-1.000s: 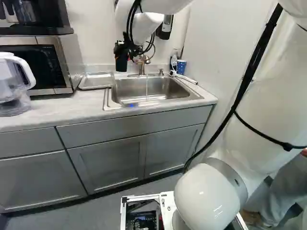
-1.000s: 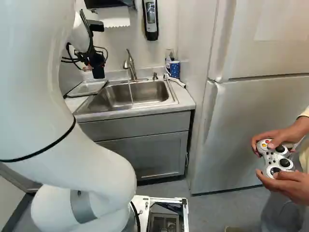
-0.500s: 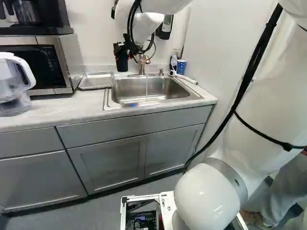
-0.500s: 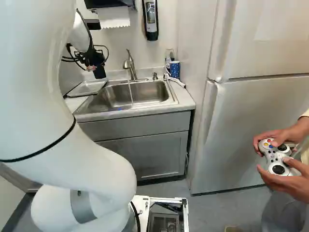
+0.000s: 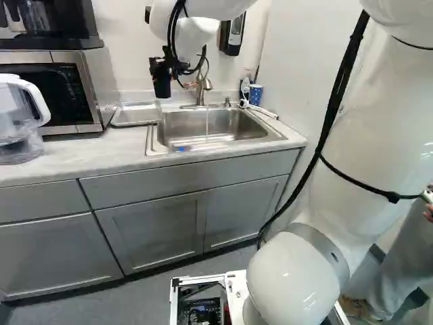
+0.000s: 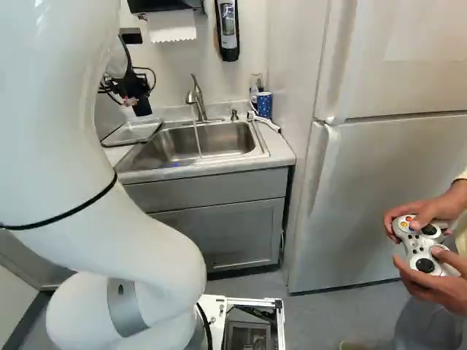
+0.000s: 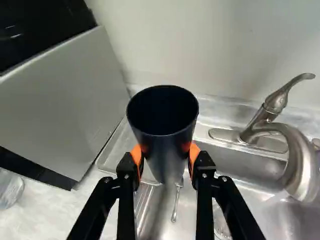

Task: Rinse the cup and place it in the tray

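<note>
My gripper (image 5: 161, 66) is up by the wall, left of the faucet in the left base view, with the dark cup (image 5: 162, 85) at its fingers. In the wrist view, the gripper (image 7: 165, 155) is shut on the dark navy cup (image 7: 162, 142), one orange pad against each side. The cup's open mouth faces the wrist camera. Below and beyond the cup lies the metal tray (image 7: 116, 150), partly hidden by it. In the left base view, the tray (image 5: 135, 114) rests on the counter between microwave and sink.
Water runs from the faucet (image 6: 195, 98) into the sink (image 5: 210, 127). A blue patterned cup (image 6: 264, 105) stands at the sink's back right corner. The microwave (image 5: 57, 91) and a clear pitcher (image 5: 20, 118) are left of the tray. A person holds a controller (image 6: 422, 244) at the right.
My arm has carried the cup a little to the left, away from the faucet and nearer the tray's side. The grip looks the same, and the base has stayed put.
</note>
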